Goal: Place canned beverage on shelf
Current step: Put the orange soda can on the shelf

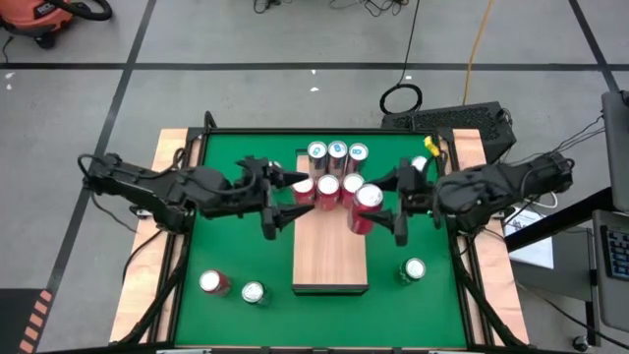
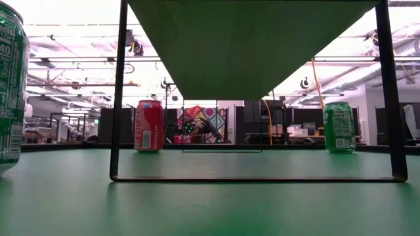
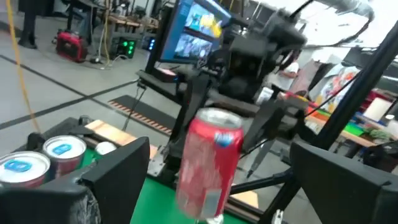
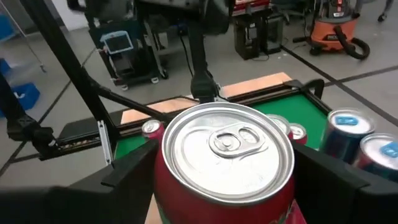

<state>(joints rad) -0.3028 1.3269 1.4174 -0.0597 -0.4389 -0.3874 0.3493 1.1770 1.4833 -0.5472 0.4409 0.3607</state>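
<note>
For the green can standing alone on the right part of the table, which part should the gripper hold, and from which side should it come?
Probably grip the green can around its round side wall at mid-height, fingers on opposite sides. It stands upright with open green table around it, so a level approach from the right gripper side looks free. That gripper holds a red can now.

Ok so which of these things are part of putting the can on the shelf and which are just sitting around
In the job:
- red can, tilted, in the right gripper
- wooden shelf
- cans already on the shelf

Lying about:
- red can and green can on the green table
- green can on the other side of the shelf
- left gripper, jaws open, beside the shelf
</note>
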